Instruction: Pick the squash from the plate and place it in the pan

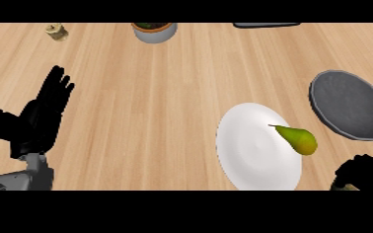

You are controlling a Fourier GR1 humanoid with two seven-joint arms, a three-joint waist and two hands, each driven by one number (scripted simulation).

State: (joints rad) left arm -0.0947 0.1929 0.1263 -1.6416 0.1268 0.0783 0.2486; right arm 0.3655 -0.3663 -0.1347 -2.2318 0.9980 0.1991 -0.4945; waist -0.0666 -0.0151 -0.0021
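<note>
1. Squash [297,139]: a green-yellow, pear-shaped fruit with a thin stem pointing toward the upper left. It lies on the right side of the plate, its rounded end reaching the plate's right rim. No hand touches it.
2. Plate [247,153]: white and round, lying flat on the desk at lower right of the head view. Its lower rim runs to the bottom of the scene.
3. Pan [344,103]: dark grey with a paler rim, just beside the plate's upper right and apart from it. The view's right edge cuts it off, and nothing lies in the part that shows.
4. Left hand [42,116]: black, at the left edge over the desk, well apart from the plate. Its fingers are straight and point up the view; it holds nothing and rests.
5. Right hand [353,173]: only a dark part shows in the lower right corner, below the pan and right of the plate. Whether its fingers are spread or curled cannot be told.
6. Desk [160,103]: pale wood planks.
7. Far edge: a grey pot [154,31] with dark contents, a small tan object [56,31] at upper left, and a dark flat object [266,24] at upper right, mostly cut off.
</note>
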